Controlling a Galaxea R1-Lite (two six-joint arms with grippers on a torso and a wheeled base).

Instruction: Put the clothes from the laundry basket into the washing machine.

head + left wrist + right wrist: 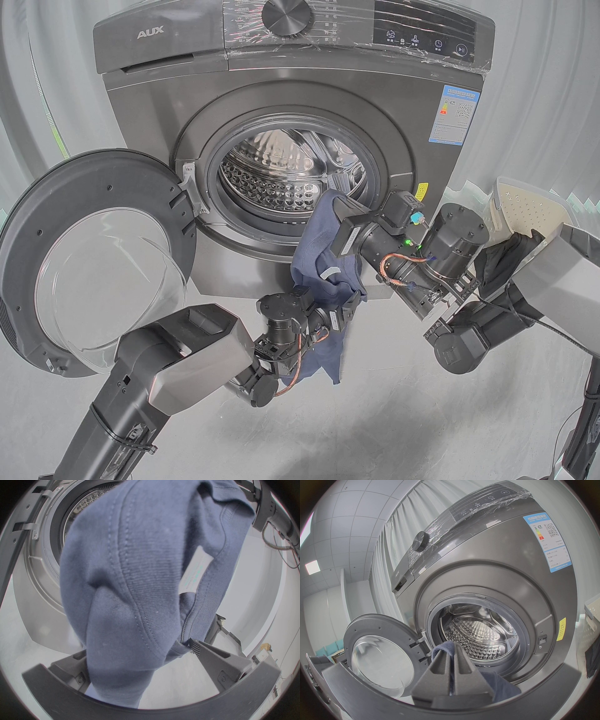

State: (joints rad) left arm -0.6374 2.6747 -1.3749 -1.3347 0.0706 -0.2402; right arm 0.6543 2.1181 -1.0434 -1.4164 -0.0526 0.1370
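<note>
A navy blue garment (325, 262) hangs in front of the lower right rim of the washing machine's drum opening (281, 169). My right gripper (337, 209) is shut on the garment's top edge, and in the right wrist view its fingers (462, 670) pinch the blue cloth (500, 686) just before the drum (478, 636). My left gripper (344, 309) sits lower, open, with the garment (140, 573) draped between its spread fingers (215, 661). The white laundry basket (531, 209) stands at the right with dark clothes (500, 259) in it.
The machine's round door (94, 250) is swung fully open to the left, close beside my left arm. The drum looks bare inside. Grey floor (387, 406) lies open in front of the machine. Curtains hang behind.
</note>
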